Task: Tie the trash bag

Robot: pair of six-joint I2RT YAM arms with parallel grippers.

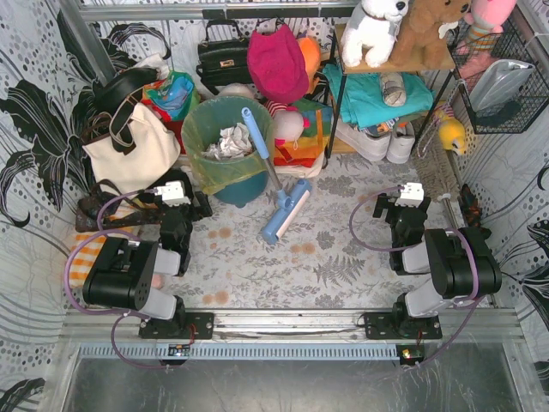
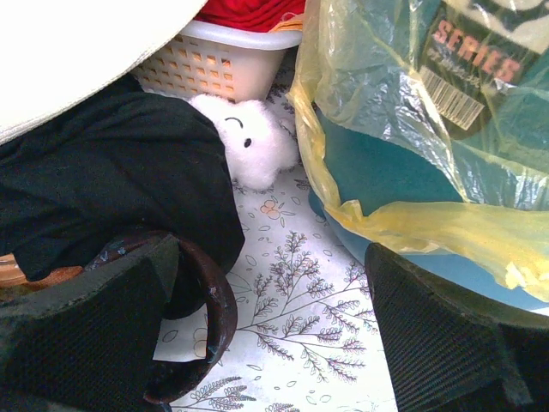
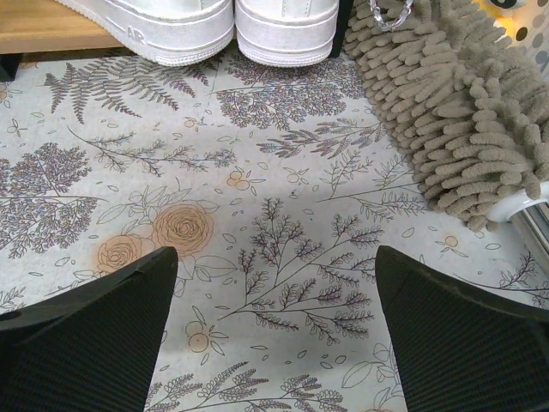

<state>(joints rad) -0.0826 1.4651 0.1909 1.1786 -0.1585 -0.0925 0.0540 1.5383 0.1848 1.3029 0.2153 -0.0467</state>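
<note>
The trash bag (image 1: pixel 212 148) is thin yellow-green plastic lining a teal round bin (image 1: pixel 244 186) at the back centre, with crumpled white paper (image 1: pixel 228 141) inside. Its skirt hangs over the bin's side in the left wrist view (image 2: pixel 403 129). My left gripper (image 1: pixel 182 199) is open and empty, low over the floor just left of the bin; its own view (image 2: pixel 274 343) shows bare floor between the fingers. My right gripper (image 1: pixel 410 199) is open and empty at the right, well away from the bag; its own view (image 3: pixel 274 335) shows only floor between the fingers.
A blue mop (image 1: pixel 274 184) leans in the bin, its head on the floor. A cream tote bag (image 1: pixel 133 146) stands left of the bin. White sneakers (image 3: pixel 214 26) and a beige shaggy mop pad (image 3: pixel 463 112) lie ahead of the right gripper. A white plush (image 2: pixel 253 142) and basket (image 2: pixel 219 64) sit behind the left gripper.
</note>
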